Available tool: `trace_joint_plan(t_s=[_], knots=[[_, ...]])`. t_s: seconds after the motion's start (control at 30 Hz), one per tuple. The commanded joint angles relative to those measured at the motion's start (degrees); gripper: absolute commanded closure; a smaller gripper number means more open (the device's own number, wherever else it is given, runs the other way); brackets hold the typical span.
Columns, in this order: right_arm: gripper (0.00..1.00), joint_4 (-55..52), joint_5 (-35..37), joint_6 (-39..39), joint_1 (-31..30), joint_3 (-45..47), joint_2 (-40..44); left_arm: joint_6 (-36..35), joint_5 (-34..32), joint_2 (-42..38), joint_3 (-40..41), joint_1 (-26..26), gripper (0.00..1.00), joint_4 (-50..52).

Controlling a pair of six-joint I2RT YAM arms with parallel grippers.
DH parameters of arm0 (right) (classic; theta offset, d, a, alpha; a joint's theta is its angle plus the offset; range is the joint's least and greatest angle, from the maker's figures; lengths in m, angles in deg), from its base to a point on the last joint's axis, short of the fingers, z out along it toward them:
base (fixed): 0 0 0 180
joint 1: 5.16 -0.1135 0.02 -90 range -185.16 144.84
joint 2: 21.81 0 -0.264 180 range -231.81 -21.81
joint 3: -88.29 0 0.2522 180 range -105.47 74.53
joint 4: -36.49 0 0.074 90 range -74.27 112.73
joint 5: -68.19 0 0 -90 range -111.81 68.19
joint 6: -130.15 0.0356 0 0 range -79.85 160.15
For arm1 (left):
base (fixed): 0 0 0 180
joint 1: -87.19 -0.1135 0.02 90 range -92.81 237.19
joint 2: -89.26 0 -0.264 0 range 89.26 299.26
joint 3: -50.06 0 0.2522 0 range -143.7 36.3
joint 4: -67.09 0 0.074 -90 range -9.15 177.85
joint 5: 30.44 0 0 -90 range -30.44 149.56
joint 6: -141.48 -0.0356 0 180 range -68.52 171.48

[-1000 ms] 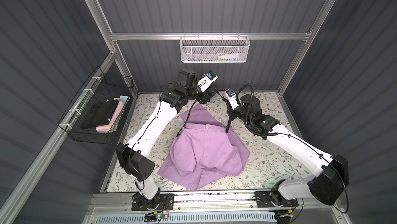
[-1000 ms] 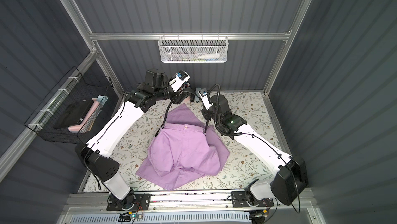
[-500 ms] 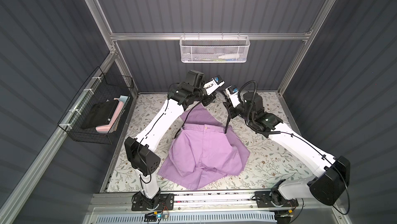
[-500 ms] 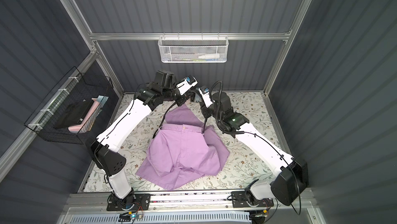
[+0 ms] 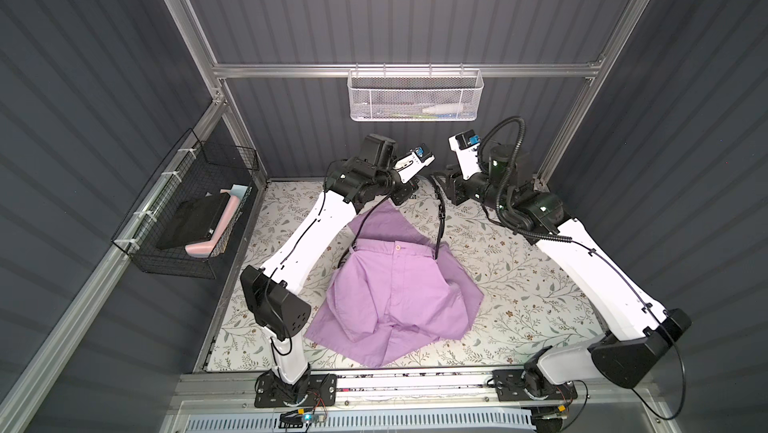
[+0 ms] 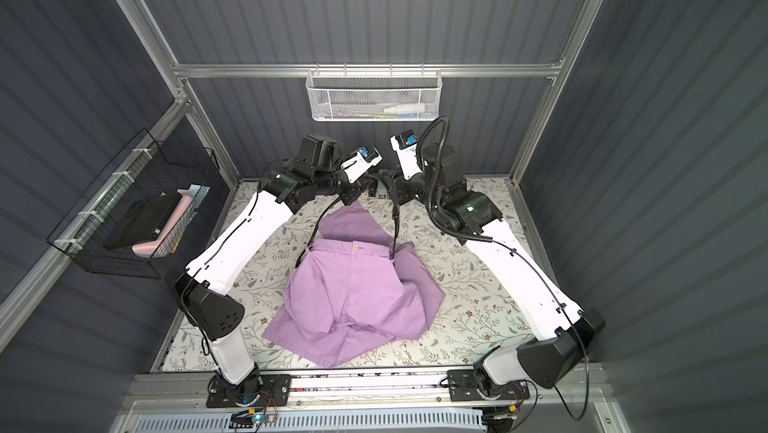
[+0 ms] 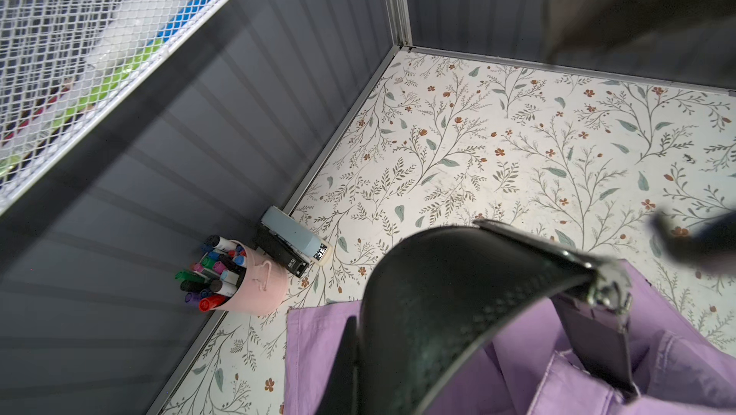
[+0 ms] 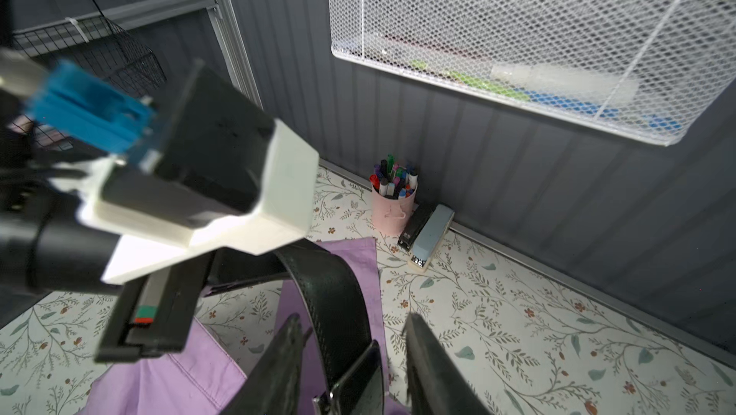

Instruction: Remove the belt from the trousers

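Two claws are up at the back of the counter (image 5: pixel 519 252), nearly meeting above the far edge of the trousers (image 5: pixel 399 285). Change over the last second: the right arm has risen beside the left one and the grip has swapped. Left claw (image 5: pixel 405 197) is now pressed together on the belt (image 5: pixel 439 223). Right claw (image 5: pixel 437 183) has gone from pinched to spread. In both top views the belt hangs in two black strands, both from the left claw, down to the waistband on either side of the button (image 5: pixel 397 247). Trousers lie crumpled in mid-counter, not lifted.

Left wrist view: belt (image 7: pixel 438 293) arches right across the lens with the metal buckle (image 7: pixel 609 293) at its far end. A darker strap drops from there onto the trousers (image 7: pixel 537 377). The claw's own fingers don't show clearly here. Pen cup (image 7: pixel 255 281) and stapler (image 7: pixel 294 241) sit against the back wall, well apart from the work.

Right wrist view: the fingers (image 8: pixel 275 361) stand apart with belt and buckle in the gap between them, not squeezed. The strap runs up under the left arm's wrist.

My read: this is a handover and the left now carries the belt. Both strands still reach the waistband, so it's probably still threaded. Can't tell whether the buckle is undone. Task looks early. The next pull should run along the waistband; pulling straight up likely just drags the cloth.
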Motion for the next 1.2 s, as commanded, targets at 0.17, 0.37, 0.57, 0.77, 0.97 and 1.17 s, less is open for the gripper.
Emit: trace_joint_plan(t_s=[0.17,0.37,0.57,0.77,0.97,1.17], knots=[[0.58,-8.22,0.39,3.06,-1.21,-2.04,-3.24,2.17,-5.98,2.55,-5.55,1.53,1.0,4.53],[0.74,-8.72,2.7,3.38,-1.34,-3.38,-3.94,2.42,-6.79,3.09,-5.88,2.05,1.0,4.81],[0.77,-10.58,3.14,3.46,-1.37,-4.66,-5.07,2.08,-7.72,3.27,-6.0,2.28,1.0,5.07],[0.73,-11.65,2.89,3.79,-1.32,-4.32,-5.92,2.14,-7.82,3.27,-6.11,2.49,1.0,5.16],[0.84,-11.64,3.19,3.99,-1.33,-4.47,-6.06,2.04,-8.31,3.18,-5.93,2.66,1.0,5.35],[0.86,-11.91,3.2,4.21,-1.31,-3.2,-6.45,2.08,-8.58,3.1,-6.27,2.98,1.0,5.29]])
